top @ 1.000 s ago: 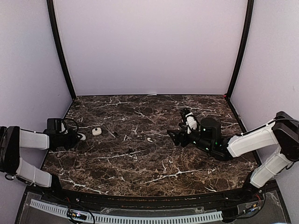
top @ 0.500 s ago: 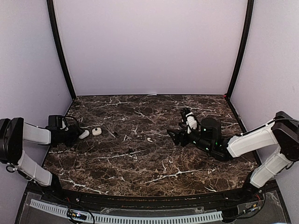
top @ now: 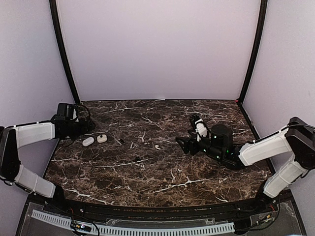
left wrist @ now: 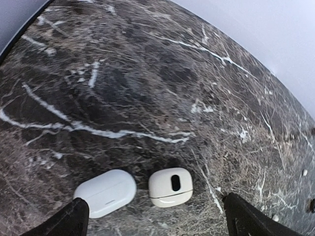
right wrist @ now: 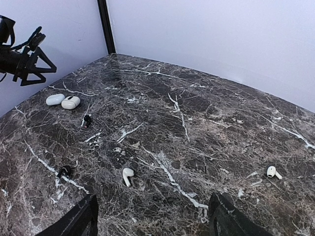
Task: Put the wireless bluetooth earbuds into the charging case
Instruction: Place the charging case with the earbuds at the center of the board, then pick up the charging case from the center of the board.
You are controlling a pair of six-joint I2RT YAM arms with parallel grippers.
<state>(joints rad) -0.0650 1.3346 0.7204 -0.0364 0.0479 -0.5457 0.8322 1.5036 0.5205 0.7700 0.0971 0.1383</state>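
White earbud point(right wrist: 127, 175) lies flat, 2nd earbud point(right wrist: 271, 171) well apart; white charging case point(left wrist: 170, 186) shut, far L of both.

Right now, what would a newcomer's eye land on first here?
Probably the dark marble table with white veins, then two white oval pods lying side by side near its left edge, close to the open left hand. Two tiny white earbuds lie apart on the stone ahead of the open right hand.
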